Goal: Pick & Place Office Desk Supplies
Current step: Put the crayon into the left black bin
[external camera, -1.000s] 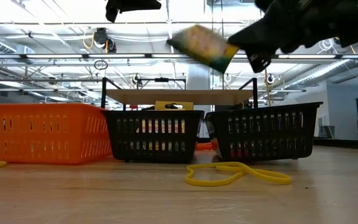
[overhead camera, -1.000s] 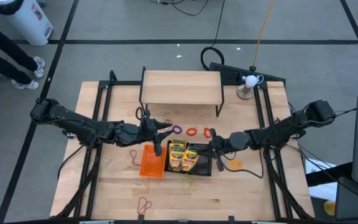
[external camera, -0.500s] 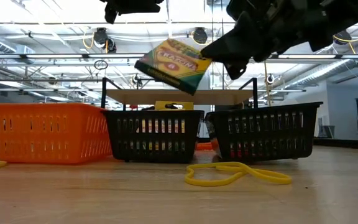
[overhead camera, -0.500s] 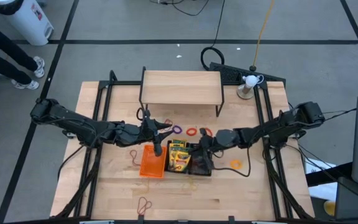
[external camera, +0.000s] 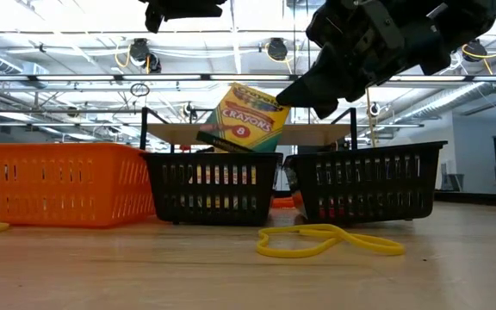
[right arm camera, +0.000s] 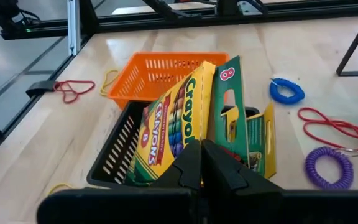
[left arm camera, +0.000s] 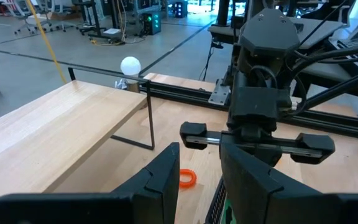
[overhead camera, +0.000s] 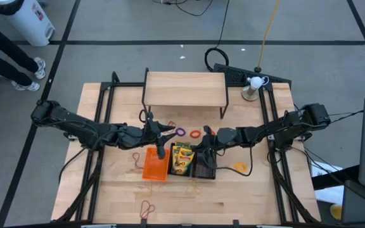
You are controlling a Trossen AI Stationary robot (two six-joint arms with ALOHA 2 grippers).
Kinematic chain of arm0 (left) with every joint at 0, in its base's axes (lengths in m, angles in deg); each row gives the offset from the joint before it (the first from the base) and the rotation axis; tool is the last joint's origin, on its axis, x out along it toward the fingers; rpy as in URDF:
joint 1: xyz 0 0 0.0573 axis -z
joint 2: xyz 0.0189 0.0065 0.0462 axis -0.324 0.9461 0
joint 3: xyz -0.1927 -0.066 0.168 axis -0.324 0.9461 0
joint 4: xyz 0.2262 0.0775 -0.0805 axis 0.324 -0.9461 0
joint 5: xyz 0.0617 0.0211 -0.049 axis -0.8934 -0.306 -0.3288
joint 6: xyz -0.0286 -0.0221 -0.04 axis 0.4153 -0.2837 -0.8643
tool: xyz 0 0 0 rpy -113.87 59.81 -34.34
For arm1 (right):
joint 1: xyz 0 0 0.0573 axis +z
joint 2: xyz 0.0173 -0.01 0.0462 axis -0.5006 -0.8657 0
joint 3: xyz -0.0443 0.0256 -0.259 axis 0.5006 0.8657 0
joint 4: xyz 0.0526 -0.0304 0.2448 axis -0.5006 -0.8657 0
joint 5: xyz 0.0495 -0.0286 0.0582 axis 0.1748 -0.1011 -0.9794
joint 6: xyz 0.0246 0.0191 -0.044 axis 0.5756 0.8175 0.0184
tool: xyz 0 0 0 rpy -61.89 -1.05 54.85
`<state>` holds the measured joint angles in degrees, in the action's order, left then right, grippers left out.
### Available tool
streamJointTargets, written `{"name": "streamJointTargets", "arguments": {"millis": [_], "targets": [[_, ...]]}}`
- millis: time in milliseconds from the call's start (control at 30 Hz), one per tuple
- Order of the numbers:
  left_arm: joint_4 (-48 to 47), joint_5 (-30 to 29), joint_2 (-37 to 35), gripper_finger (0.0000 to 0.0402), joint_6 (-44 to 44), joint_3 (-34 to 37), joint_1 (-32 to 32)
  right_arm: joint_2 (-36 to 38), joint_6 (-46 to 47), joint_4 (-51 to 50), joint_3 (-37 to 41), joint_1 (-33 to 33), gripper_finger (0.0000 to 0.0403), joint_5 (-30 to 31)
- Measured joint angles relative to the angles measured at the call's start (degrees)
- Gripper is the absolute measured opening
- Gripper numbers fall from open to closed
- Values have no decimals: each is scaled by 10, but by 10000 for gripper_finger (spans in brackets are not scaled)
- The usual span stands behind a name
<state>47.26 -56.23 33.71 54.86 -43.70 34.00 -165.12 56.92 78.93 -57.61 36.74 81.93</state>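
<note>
Three mesh trays stand side by side: an orange tray (overhead camera: 155, 166), a middle black tray (overhead camera: 181, 171) with crayon boxes in it, and a right black tray (overhead camera: 206, 168). My right gripper (right arm camera: 201, 163) is shut on a yellow-and-green crayon box (external camera: 246, 118), which hangs over the middle black tray (external camera: 212, 185). My left gripper (left arm camera: 197, 180) waits open and higher up, over the gap between the orange and the middle tray, with nothing between its fingers. Rubber-band loops lie on the table: blue (right arm camera: 286, 91), purple (right arm camera: 328, 167), red (right arm camera: 328, 123). My right gripper pinches the crayon box between its two fingers at the upper corner (external camera: 279, 97) nearest the gripper, where the yellow face meets the green side (right arm camera: 199, 138). The fingers come slanting down from the table's right. The box hangs tilted below them, its lower end in the tray.
A wooden shelf riser (overhead camera: 184, 88) stands at the far middle of the table. A yellow band (external camera: 325, 239) lies in front of the right black tray, an orange band (overhead camera: 241, 166) to its right, a red band (overhead camera: 146, 208) near the front edge. A person's legs (overhead camera: 11, 57) show beyond the far left corner.
My right gripper has carried the crayon box toward the table's left, from over the right black tray to over the middle one, and a little down. The box has turned from lying slanted to standing more upright, its printed face toward the table's near edge.
</note>
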Motion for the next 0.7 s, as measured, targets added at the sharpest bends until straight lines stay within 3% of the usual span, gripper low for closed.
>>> {"name": "streamJointTargets", "arguments": {"millis": [467, 700], "targets": [[4, 0, 0, 120, -2, 0, 0, 0, -43, 9, 0, 2, 5, -18], [4, 0, 0, 120, -1, 0, 0, 0, -44, 32, 0, 16, 73, -19]]}}
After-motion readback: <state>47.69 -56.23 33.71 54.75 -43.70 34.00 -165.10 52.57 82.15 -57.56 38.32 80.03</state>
